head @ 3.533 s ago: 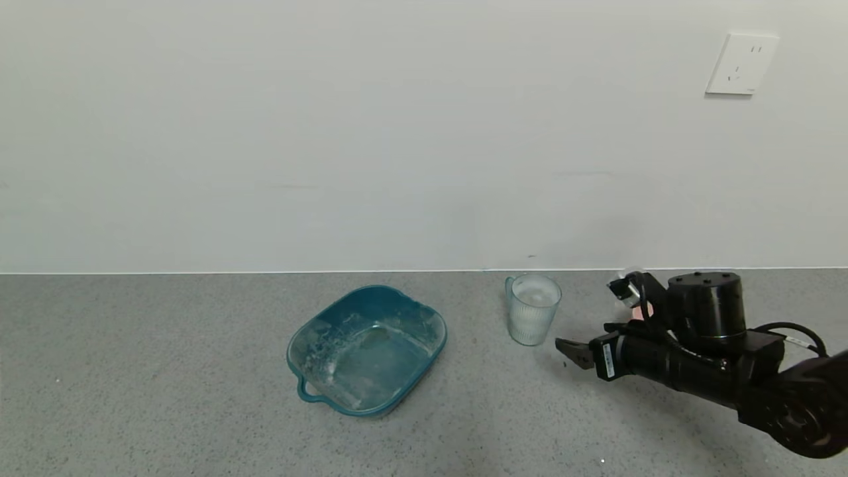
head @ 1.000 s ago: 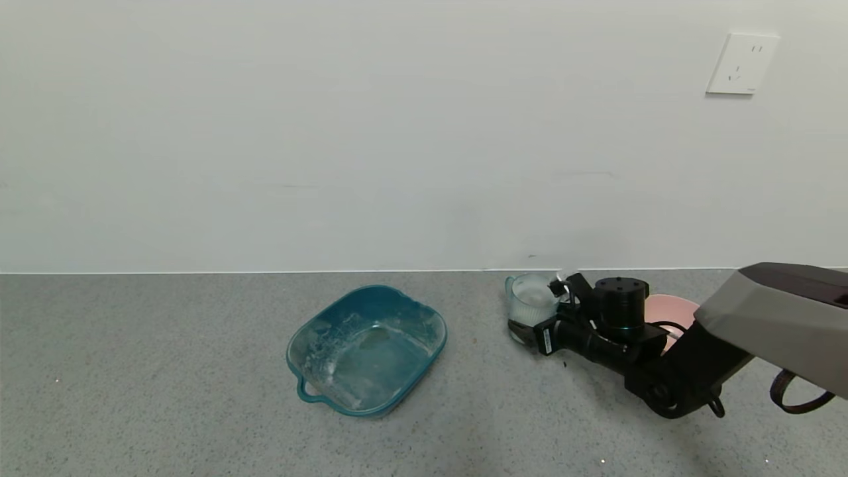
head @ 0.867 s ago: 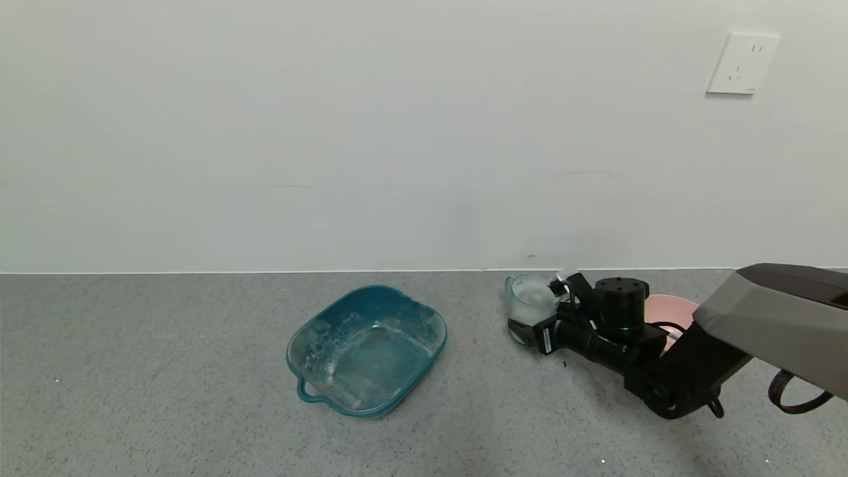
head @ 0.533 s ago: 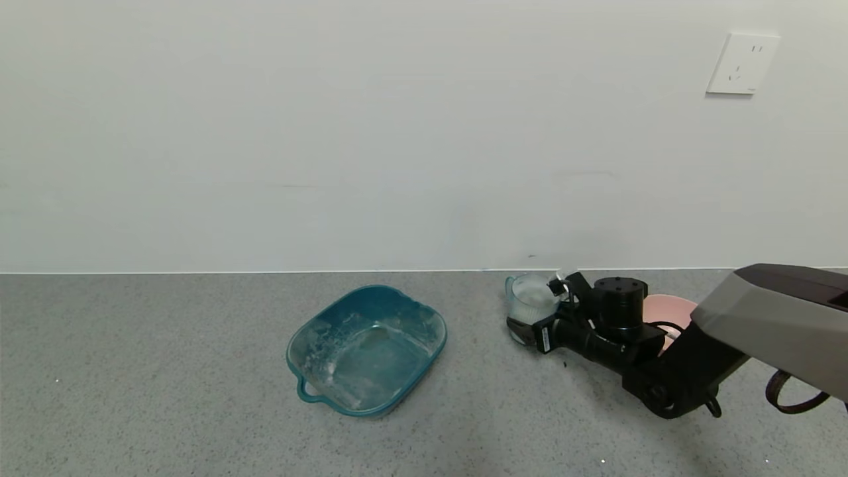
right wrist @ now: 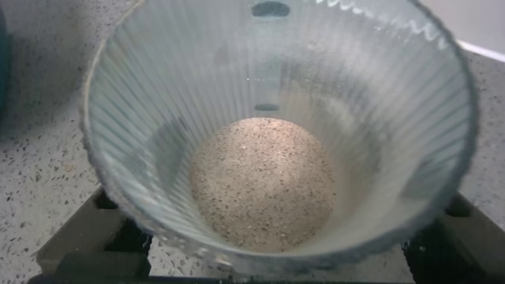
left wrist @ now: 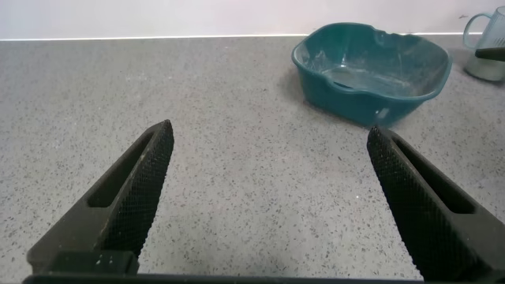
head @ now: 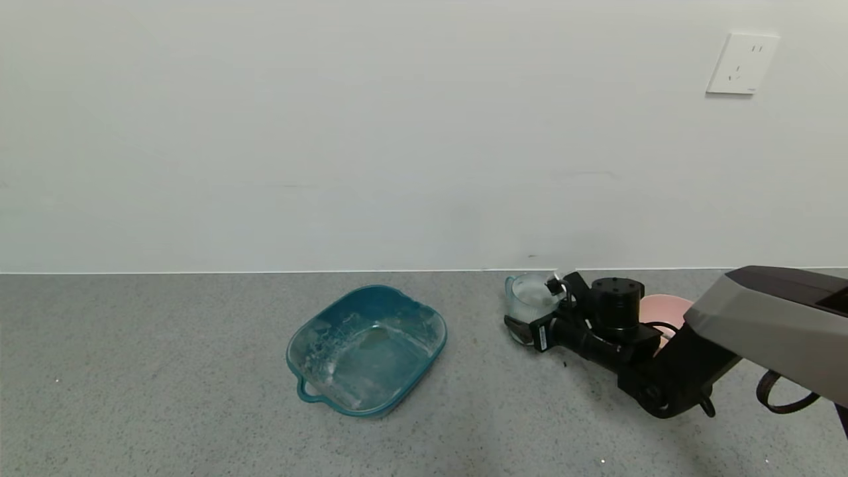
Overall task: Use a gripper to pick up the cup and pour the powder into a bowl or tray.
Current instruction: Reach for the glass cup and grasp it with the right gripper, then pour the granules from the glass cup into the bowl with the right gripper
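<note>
The ribbed pale blue-green cup [head: 528,299] stands on the grey counter near the wall, right of centre. My right gripper [head: 534,307] is open, with one finger [head: 517,328] in front of the cup and the other behind it, low on its walls. In the right wrist view the cup [right wrist: 158,95] fills the picture between the fingers [right wrist: 75,248]. Its walls carry a whitish film and its floor looks speckled beige; I cannot make out the powder clearly. The pink bowl [head: 668,309] sits just right of the cup, partly hidden by my right arm. My left gripper [left wrist: 268,181] is open and empty, well up over bare counter.
A teal squarish tray [head: 366,348] with a handle and whitish residue sits left of the cup; it also shows in the left wrist view [left wrist: 371,71]. The wall runs close behind the cup and bowl. A socket [head: 741,63] is high on the wall.
My right gripper has come in from the right and slid its fingers around the cup, uncovering the pink bowl. In the last second it crept slightly further left. The cup has stayed put.
</note>
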Robot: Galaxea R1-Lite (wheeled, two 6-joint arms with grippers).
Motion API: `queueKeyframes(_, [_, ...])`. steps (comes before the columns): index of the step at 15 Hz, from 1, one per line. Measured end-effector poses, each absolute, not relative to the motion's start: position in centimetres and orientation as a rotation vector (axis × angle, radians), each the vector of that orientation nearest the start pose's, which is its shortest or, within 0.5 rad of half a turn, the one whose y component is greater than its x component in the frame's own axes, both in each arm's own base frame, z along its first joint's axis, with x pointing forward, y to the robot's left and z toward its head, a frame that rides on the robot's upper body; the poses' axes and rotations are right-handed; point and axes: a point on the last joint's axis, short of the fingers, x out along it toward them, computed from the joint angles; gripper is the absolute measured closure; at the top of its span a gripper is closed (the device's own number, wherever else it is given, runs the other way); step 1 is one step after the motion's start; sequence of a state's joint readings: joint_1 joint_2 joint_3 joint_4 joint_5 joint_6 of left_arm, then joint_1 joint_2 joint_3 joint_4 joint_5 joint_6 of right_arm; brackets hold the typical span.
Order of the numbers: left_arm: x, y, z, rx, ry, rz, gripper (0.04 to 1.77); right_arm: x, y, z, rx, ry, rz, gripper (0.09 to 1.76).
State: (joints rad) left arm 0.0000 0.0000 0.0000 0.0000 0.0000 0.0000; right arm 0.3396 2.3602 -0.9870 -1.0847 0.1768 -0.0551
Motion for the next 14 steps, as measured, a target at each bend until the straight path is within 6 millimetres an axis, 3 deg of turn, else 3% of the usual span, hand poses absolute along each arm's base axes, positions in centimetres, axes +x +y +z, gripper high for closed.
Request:
queueKeyframes(1, [-2.28,0.00,7.55,0.000,0.000,0.000,0.05,39.42,14.39,2.54,-0.077,0.271,0.522,0.14])
queueKeyframes(3, [-2.28,0.00,7.55,0.000,0.000,0.000,0.05,39.47,14.43,2.49,-0.077,0.258,0.523,0.43])
queueKeyframes(4, [-2.28,0.00,7.55,0.000,0.000,0.000,0.05,39.48,14.43,2.44,-0.077,0.260,0.523,0.47])
queueKeyframes(14, [-2.28,0.00,7.55,0.000,0.000,0.000,0.05,39.40,14.45,2.43,-0.078,0.265,0.526,0.48])
